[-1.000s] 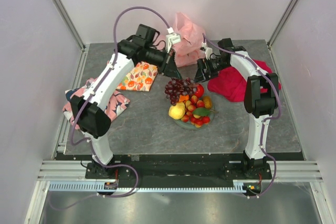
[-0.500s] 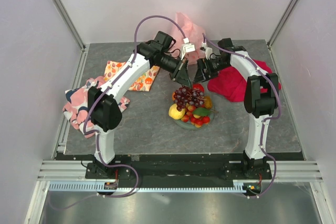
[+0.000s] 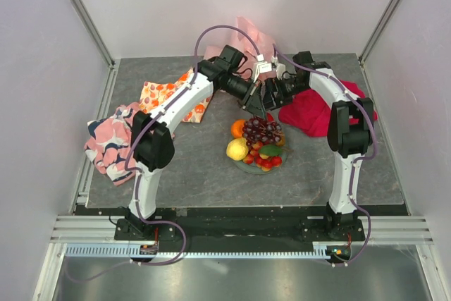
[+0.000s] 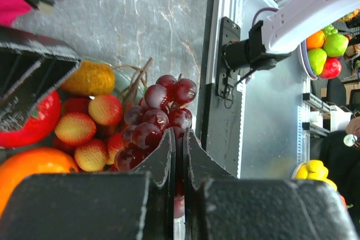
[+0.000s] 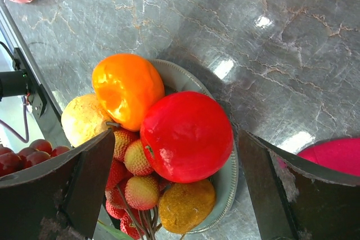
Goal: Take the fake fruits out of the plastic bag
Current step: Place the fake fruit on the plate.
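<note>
My left gripper (image 3: 256, 109) (image 4: 180, 134) is shut on the stem end of the dark purple grape bunch (image 3: 263, 130) (image 4: 160, 117), which hangs over the fruits piled on the pale green plate (image 3: 244, 166). On the plate lie a red apple (image 5: 186, 136), an orange (image 5: 127, 88), a yellow lemon (image 3: 237, 149), a brownish-yellow fruit (image 5: 187, 206) and several small red pieces (image 3: 266, 162). My right gripper (image 3: 270, 96) (image 5: 175, 144) is open wide above the apple and holds nothing. The pale-pink plastic bag (image 3: 251, 39) lies at the back, behind both grippers.
A red cloth (image 3: 311, 111) lies right of the plate under the right arm. A fruit-printed orange-and-white cloth (image 3: 169, 96) and a pink-and-navy cloth (image 3: 111, 140) lie to the left. Metal rails run along the table's sides and front edge.
My left arm has moved a little right and down with the grape bunch, over the fruits on the plate. The right arm has stayed in place.
</note>
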Available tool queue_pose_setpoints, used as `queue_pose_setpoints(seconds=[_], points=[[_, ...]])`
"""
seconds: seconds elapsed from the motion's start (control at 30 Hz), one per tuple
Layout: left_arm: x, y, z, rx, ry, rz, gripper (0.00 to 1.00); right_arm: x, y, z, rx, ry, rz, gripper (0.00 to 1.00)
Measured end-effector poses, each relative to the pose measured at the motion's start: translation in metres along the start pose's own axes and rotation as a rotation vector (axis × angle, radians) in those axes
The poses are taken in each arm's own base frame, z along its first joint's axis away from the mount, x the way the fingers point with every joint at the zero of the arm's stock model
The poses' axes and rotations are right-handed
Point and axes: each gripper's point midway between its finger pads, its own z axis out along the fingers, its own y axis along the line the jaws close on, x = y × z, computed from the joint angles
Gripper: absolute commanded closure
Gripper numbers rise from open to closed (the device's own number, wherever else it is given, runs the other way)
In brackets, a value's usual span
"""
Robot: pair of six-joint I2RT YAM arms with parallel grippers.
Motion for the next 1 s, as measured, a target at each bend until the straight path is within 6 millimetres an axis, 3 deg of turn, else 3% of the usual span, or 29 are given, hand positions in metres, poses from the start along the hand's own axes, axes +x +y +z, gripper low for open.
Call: queue_pose_setpoints(seconds=[0.2,0.43,0.7,0.73,1.0], points=[[-0.005,0.011,0.007,-0.001,-0.007,-0.014,0.92,0.003,-0.008,0.005,0.0,0.009,0.025,0.02],[-0.003,0.022,0.016,0.0,-0.001,-0.042,0.66,0.007,-0.012,0.009,-0.002,0.019,0.041,0.02],[-0.011,0.022,0.016,0.0,-0.016,-0.026,0.48,0.003,-0.013,0.008,0.0,0.01,0.038,0.02],[-0.012,0.021,0.016,0.0,-0.018,-0.023,0.41,0.003,-0.013,0.008,0.0,0.008,0.037,0.02],[-0.021,0.018,0.014,-0.001,-0.035,0.0,0.35,0.0,-0.013,0.008,-0.002,0.0,0.033,0.02]])
